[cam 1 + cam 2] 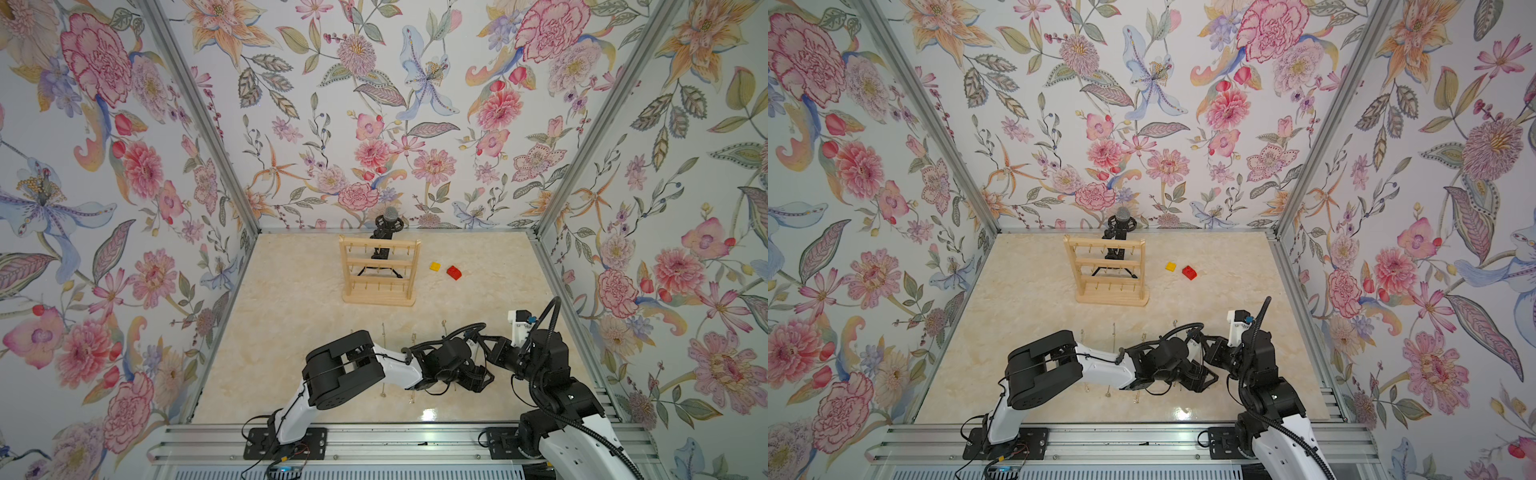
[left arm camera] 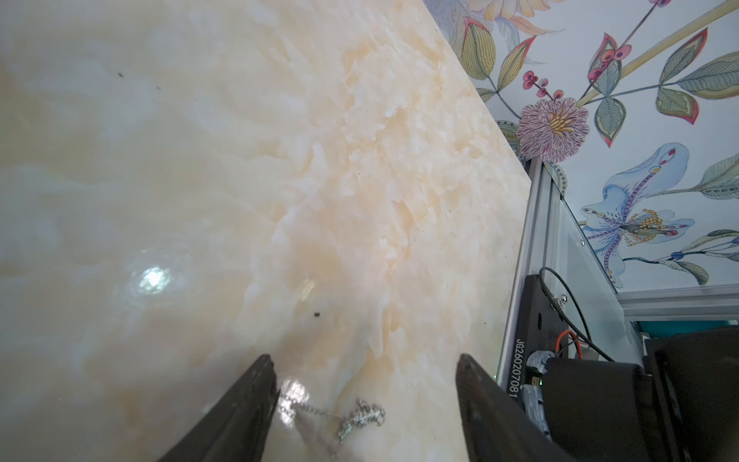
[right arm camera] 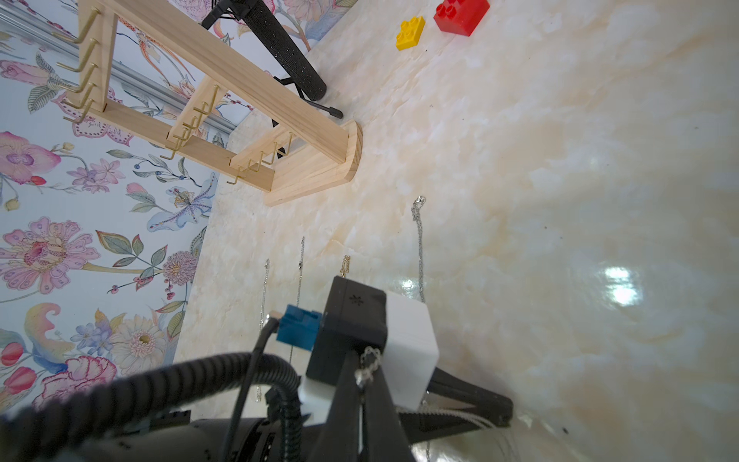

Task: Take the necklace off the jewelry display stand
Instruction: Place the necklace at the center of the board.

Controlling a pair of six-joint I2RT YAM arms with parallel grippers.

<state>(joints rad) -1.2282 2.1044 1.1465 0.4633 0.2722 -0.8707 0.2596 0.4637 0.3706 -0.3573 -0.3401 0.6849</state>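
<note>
Pinching a fine silver necklace (image 3: 368, 357) between fingers pressed together, the right end effector (image 3: 364, 368) holds the chain at the near side of the table (image 1: 291, 332), well apart from the jewelry display stand (image 1: 380, 262). The left end effector (image 2: 364, 360) sits just beside it with fingers spread, gripping nothing. A silver clasp end (image 2: 362, 416) lies on the marble-patterned top in the gap between them, though it cannot be told for certain that it belongs to the same necklace.

The chain looks very light, limp and slippery, likely to slide or bunch and easy to snag or kink. A firm pinch near the clasp end, where the links gather, seems the safest hold.

Counted:
- One stand with three rails, every hook that shows bare.
- Four laid-out chains (image 3: 419, 248) in a row between stand and arms, three silver and one gold. Whether the held one is a fifth cannot be told.
- Two toy bricks, a yellow brick (image 1: 435, 266) and a red brick (image 1: 454, 272).
- One microphone (image 1: 390, 216) on a tripod behind the stand.
</note>
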